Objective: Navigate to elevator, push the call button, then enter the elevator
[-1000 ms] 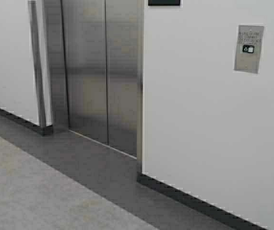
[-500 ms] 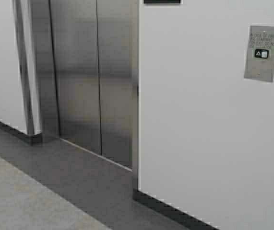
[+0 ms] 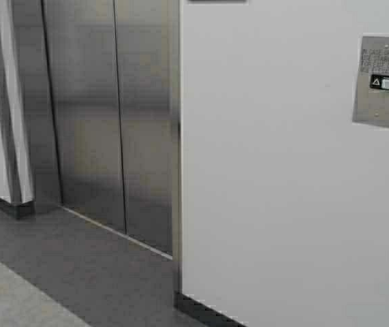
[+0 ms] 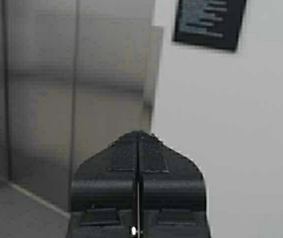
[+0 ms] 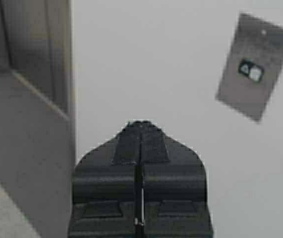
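Driving forward and rightward, the robot has shifted the closed elevator (image 3: 105, 122) leftward; grey floor (image 3: 78, 266) lies open before it. High on the white wall (image 3: 276, 191), the call button (image 3: 386, 83) sits far right. Left gripper (image 4: 138, 141) and right gripper (image 5: 140, 130) fingers are pressed together.

Plate engraving (image 3: 383, 61) too small to read.
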`<state>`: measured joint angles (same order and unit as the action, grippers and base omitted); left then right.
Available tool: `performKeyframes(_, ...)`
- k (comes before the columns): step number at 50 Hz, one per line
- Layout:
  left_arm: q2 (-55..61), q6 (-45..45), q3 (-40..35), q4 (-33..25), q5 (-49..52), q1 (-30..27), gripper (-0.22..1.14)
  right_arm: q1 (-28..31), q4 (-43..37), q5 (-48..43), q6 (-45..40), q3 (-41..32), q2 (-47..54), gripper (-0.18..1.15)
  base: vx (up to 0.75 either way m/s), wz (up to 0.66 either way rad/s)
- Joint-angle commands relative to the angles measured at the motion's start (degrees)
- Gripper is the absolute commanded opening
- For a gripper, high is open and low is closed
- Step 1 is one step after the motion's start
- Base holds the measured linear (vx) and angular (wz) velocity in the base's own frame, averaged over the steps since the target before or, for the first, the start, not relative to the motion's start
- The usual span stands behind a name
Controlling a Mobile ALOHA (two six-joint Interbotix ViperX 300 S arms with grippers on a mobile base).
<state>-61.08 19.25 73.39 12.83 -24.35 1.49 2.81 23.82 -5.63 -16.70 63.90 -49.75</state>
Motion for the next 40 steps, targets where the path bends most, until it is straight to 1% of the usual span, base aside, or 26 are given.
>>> performKeyframes(1, 0.2, 0.0, -1.9, 0.3, 0.9, 1.5, 0.03, 2.7, 2.5, 5.1, -0.1, -2.0, 0.1, 0.06, 0.36, -0.02)
performKeyframes(13, -1.1, 0.2, -2.0, 0.2, 1.1, 1.5, 0.03, 8.8, 6.9, 14.5, -0.2, -4.0, 0.1, 0.06, 0.36, -0.05)
performKeyframes(19, -2.7, 0.3, -1.5, 0.1, 3.0, 1.5, 0.03, 12.7, 9.3, 22.1, -0.2, -5.1, 0.1, 0.06, 0.34, -0.06)
performKeyframes(28, -4.0, 0.4, -1.3, 0.1, 3.6, 1.7, 0.03, 20.0, 16.5, 33.7, -0.3, -6.2, 0.7, 0.06, 0.33, -0.08)
performKeyframes(34, -4.0, 0.5, -1.3, 0.1, 3.6, 1.7, 0.03, 25.0, 20.6, 38.7, -0.4, -6.3, 2.2, 0.06, 0.3, -0.16)
performKeyframes(40, -4.0, 0.7, -1.3, 0.0, 3.7, 1.6, 0.03, 27.6, 22.9, 40.5, -0.5, -6.4, 4.9, 0.06, 0.26, -0.22)
